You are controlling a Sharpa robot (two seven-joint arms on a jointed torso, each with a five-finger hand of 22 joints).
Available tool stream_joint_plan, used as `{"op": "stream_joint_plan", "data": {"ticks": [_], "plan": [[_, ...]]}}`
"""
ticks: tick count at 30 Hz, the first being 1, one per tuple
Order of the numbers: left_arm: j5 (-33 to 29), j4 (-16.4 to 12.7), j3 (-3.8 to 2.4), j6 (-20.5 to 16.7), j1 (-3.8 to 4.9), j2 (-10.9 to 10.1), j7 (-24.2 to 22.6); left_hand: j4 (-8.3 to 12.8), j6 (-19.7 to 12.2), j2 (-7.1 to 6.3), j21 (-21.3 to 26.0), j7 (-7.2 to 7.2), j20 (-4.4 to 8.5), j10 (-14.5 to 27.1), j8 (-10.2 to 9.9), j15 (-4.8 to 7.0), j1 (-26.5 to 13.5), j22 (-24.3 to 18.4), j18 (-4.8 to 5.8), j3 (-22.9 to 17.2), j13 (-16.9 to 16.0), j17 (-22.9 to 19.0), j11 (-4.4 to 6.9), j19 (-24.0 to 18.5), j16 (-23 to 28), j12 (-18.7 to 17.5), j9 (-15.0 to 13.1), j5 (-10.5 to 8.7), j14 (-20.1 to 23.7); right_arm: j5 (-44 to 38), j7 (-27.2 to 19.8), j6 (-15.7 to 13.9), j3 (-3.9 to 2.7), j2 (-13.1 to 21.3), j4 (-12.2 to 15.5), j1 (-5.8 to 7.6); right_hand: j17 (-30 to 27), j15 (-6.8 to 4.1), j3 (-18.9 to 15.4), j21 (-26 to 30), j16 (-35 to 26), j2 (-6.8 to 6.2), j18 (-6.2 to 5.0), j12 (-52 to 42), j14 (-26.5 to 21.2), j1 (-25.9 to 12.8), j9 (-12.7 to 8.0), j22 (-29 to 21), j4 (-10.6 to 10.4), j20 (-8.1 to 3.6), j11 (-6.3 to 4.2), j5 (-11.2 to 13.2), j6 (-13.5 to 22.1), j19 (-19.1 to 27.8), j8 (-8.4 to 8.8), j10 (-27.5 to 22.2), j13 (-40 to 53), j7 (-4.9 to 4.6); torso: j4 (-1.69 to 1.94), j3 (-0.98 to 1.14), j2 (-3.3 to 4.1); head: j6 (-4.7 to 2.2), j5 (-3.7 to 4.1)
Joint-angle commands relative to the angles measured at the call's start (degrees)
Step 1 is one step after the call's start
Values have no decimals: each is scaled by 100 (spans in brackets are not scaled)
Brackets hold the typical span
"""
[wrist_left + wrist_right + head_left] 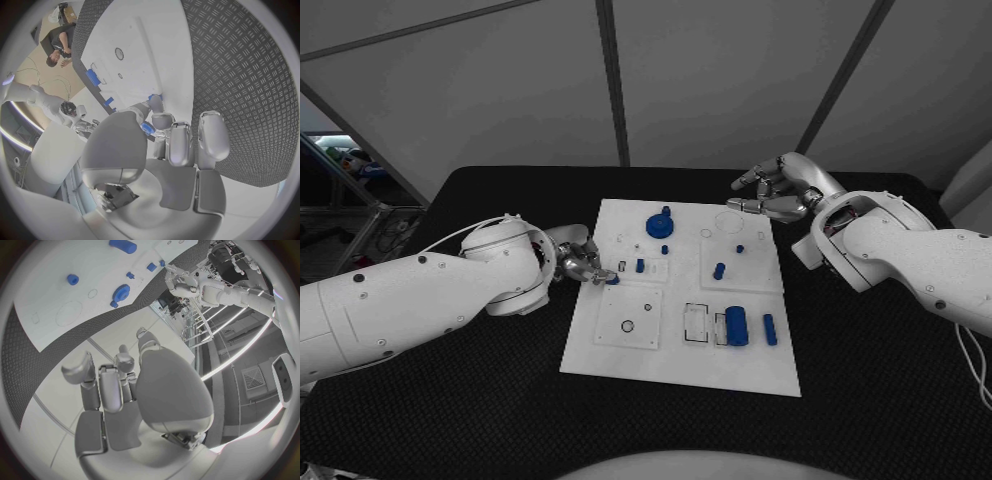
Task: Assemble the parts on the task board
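Observation:
The white task board point(733, 360) lies mid-table. My left hand point(581, 262) is at its left edge and pinches a small blue part point(612, 281) between thumb and fingertips; the left wrist view shows this part point(147, 128) in the hand point(169, 145), low over the board point(144, 55). On the board are a blue gear point(658, 224), a blue cylinder point(736, 326), a blue bar point(770, 329) and small blue pegs point(718, 270). My right hand point(769, 195) hovers at the far right corner, fingers curled with nothing in them. In the right wrist view, the hand point(119, 385) is off to the side of the gear point(120, 291).
Black table point(473, 400) surrounds the board. Shallow recesses and a ring mark point(627, 326) mark the board's near left panel. A small blue peg point(640, 265) stands close to my left fingertips. Grey wall panels rise behind the table.

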State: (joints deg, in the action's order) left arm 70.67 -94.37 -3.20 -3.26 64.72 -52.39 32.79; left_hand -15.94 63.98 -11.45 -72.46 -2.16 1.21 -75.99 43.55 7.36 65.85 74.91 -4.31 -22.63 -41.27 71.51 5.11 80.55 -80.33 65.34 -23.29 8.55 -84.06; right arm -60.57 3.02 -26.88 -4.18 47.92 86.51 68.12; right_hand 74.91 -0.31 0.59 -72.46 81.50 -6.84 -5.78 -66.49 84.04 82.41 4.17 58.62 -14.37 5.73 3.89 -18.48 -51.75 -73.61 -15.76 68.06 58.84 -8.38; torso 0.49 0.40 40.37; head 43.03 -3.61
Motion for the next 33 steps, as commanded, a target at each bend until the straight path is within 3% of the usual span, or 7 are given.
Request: {"op": "stream_joint_plan", "data": {"ticks": [1, 3, 5, 6, 9, 21, 33], "plan": [[-134, -27, -6, -133, 5, -17, -115, -44, 51, -12, 55, 12, -40, -28, 34, 5, -154, 181, -36, 161, 17, 8, 4, 9, -23, -28, 8, -23, -221, -15, -45, 18, -3, 4, 10, 6, 156, -56, -3, 34, -21, 48, -60, -1, 269, -12, 4, -5, -2, -40, -48, -26, -46, 0, -28, 3, 0, 10, 1, 2, 0, 4, -4], [-154, -26, -6, -158, 4, -19, -123, -62, 50, -24, 83, 23, -43, -9, 36, 3, -316, 171, -41, 441, 42, 7, -1, -1, -22, -45, 12, -22, -220, -15, -45, 17, -3, 4, 9, 6, 156, -56, -3, 34, -21, 48, -60, -1, 269, -12, 4, -5, -2, -40, -48, -26, -46, 0, -28, 3, 0, 10, 4, 3, -2, 4, -3], [-166, -14, -6, -171, 4, -9, -126, -66, 52, 35, 98, 25, -44, -1, 34, 0, -447, 173, -44, 792, 42, 6, -4, -2, -21, -47, 19, -13, -219, -15, -45, 17, -3, 3, 9, 6, 156, -56, -3, 34, -21, 48, -60, -1, 269, -12, 4, -5, -2, -40, -48, -26, -46, 0, -28, 3, 0, 10, 5, 5, 1, 3, -5], [-170, -6, -6, -173, 3, -1, -126, -53, 52, 133, 105, 0, -50, 0, 32, 14, -463, 180, -41, 1095, 30, 7, -14, 1, -20, -41, 27, 4, -219, -15, -46, 17, -3, 2, 9, 6, 156, -56, -3, 34, -21, 48, -60, -1, 269, -12, 4, -5, -2, -40, -48, -26, -46, 0, -28, 3, 0, 10, 5, 5, 2, 3, -7], [-177, 27, -6, -146, 2, 29, -113, -76, 53, 186, 105, 17, -41, 1, 31, 6, -461, 190, -44, 1306, 20, 10, -2, 7, -21, -38, 34, -3, -220, -15, -47, 17, -3, -2, 8, 6, 156, -56, -3, 34, -21, 48, -60, -1, 269, -12, 4, -5, -2, -40, -48, -26, -46, 0, -28, 3, 0, 10, -4, 5, 5, 4, -11], [-150, 267, -5, 191, -3, 225, 4, 47, 50, 358, 69, -9, -29, -24, 45, 18, 185, 254, -31, 1369, -58, 11, 19, 43, -20, -4, 42, -20, -221, -15, -44, 18, -3, -2, 13, 6, 156, -56, -3, 34, -21, 48, -60, -1, 269, -12, 4, -5, -2, -40, -48, -26, -46, 0, -28, 3, 0, 10, -7, 5, 10, 34, 4], [-37, 350, -4, 443, -5, 290, 28, 198, 36, 333, 66, -15, -30, -31, 46, 16, 492, 277, -27, 1327, -77, 10, 24, 49, -19, -4, 47, -31, -222, -15, -45, 20, -3, -10, 13, 6, 154, -58, -1, 34, -24, 52, -59, 0, 269, -10, 3, -3, 0, -43, -50, -27, -47, -5, -30, 3, -3, 12, 0, 0, 3, 69, 13]]}}
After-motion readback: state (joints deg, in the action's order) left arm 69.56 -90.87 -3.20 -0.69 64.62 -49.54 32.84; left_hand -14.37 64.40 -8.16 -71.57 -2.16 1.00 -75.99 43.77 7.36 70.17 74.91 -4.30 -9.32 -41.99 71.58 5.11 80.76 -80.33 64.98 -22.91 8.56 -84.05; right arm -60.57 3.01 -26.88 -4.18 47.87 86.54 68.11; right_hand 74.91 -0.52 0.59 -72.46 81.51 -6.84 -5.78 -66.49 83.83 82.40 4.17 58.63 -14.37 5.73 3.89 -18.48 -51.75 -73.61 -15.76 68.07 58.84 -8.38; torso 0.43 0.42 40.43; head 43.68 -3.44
